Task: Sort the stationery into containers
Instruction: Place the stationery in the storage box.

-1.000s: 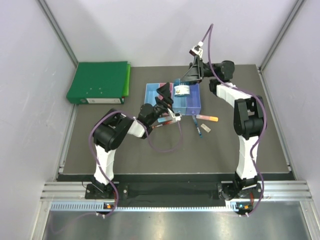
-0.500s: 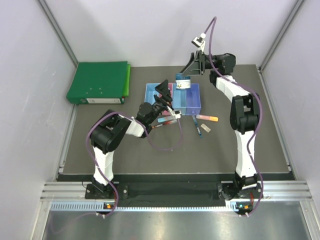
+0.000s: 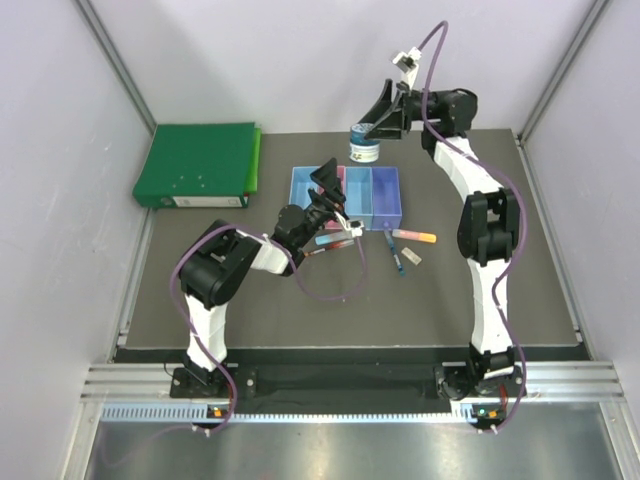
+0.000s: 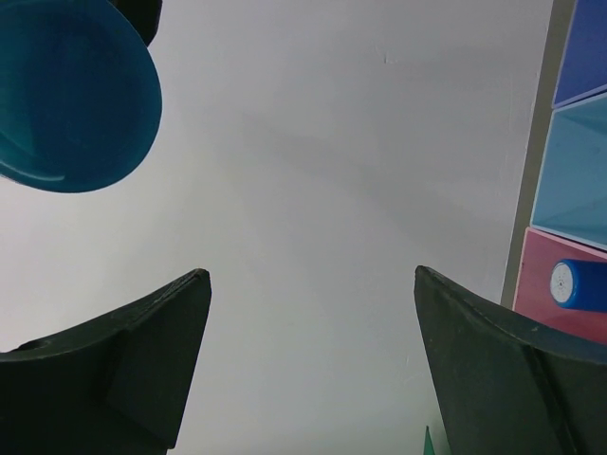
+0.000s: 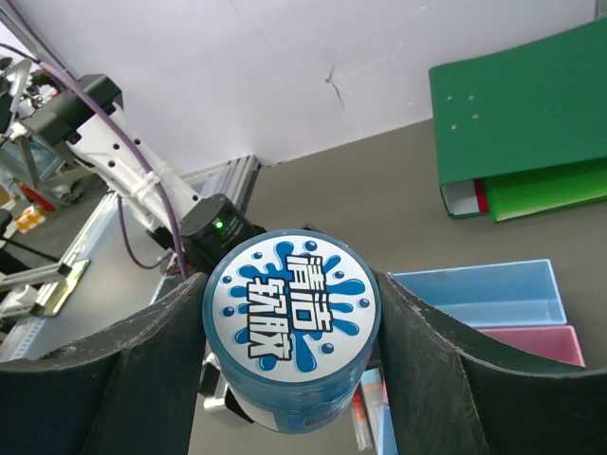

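Currently, bottle (image 4: pixel 579 284) is binned; right claw (image 3: pixel 366 133) pinches the round blue tub aloft; left claw (image 4: pixel 311 275) is spread; pens (image 3: pixel 413 236) lie unsorted on counter (image 3: pixel 400 310).

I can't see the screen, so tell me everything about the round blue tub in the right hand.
The round blue plastic tub is a short cylinder; its white top label carries blue splashes and Chinese characters. The right hand clamps its sides between two dark fingers, holding it in the air, label facing the wrist camera, near the far edge of the translucent bin row.
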Controlling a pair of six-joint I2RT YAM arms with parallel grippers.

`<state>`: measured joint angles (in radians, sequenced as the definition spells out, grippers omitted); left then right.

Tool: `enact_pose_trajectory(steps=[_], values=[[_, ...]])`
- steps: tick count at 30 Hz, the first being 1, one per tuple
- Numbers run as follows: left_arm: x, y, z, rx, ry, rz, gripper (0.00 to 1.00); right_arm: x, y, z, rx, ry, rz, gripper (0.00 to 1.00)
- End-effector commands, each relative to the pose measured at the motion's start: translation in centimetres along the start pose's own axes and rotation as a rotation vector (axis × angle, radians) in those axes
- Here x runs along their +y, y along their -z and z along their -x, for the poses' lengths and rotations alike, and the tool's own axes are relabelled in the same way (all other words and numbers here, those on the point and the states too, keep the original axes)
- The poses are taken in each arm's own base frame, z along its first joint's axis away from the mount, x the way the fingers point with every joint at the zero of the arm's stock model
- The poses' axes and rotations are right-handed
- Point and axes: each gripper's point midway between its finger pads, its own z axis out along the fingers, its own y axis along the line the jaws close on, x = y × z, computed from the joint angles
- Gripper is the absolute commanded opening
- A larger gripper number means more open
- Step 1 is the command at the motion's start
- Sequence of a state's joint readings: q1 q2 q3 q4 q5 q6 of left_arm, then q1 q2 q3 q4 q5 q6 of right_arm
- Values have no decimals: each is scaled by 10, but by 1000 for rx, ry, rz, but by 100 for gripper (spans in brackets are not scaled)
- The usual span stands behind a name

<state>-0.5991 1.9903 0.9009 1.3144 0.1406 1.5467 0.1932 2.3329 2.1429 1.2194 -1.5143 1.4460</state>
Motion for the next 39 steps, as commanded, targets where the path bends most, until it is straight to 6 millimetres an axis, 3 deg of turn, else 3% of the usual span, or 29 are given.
enact_pose_trajectory(steps=[1, 8, 9, 11, 12, 13, 15, 18, 22, 27, 32, 37, 38, 39], values=[[113, 20, 8, -8, -53, 392, 92, -3, -1, 27, -58, 125, -20, 0], [117, 19, 10, -7, -54, 397, 92, -24, 0, 44, -105, 188, -74, 0], [117, 19, 10, -8, -55, 397, 92, -30, -1, 47, -125, 139, -100, 0], [118, 19, 11, -8, -54, 400, 92, -39, 0, 56, -135, 229, -148, 0], [118, 19, 11, -8, -57, 400, 92, -51, 2, 58, -158, 149, -221, 0], [119, 19, 11, -6, -57, 404, 92, -61, 5, 62, -157, 237, -278, 0], [120, 19, 10, -1, -60, 408, 92, -67, 11, 68, -187, 237, -352, 0], [122, 20, 10, 1, -60, 409, 92, -85, 21, 62, -187, 204, -437, 0], [124, 22, 9, 6, -58, 410, 91, -116, 55, 39, -96, 278, -648, 0], [125, 23, 8, 14, -54, 411, 91, -133, 90, 8, 27, 298, -829, 0], [125, 23, 6, 24, -52, 413, 91, -134, 109, -5, 128, 385, -932, 0], [126, 22, 1, 50, -38, 408, 91, -132, 111, -35, 211, 414, -965, 0], [127, 22, 0, 52, -36, 407, 91, -127, 111, -29, 203, 438, -973, 0], [127, 22, -1, 56, -30, 404, 91, -129, 110, -44, 220, 422, -969, 0]])
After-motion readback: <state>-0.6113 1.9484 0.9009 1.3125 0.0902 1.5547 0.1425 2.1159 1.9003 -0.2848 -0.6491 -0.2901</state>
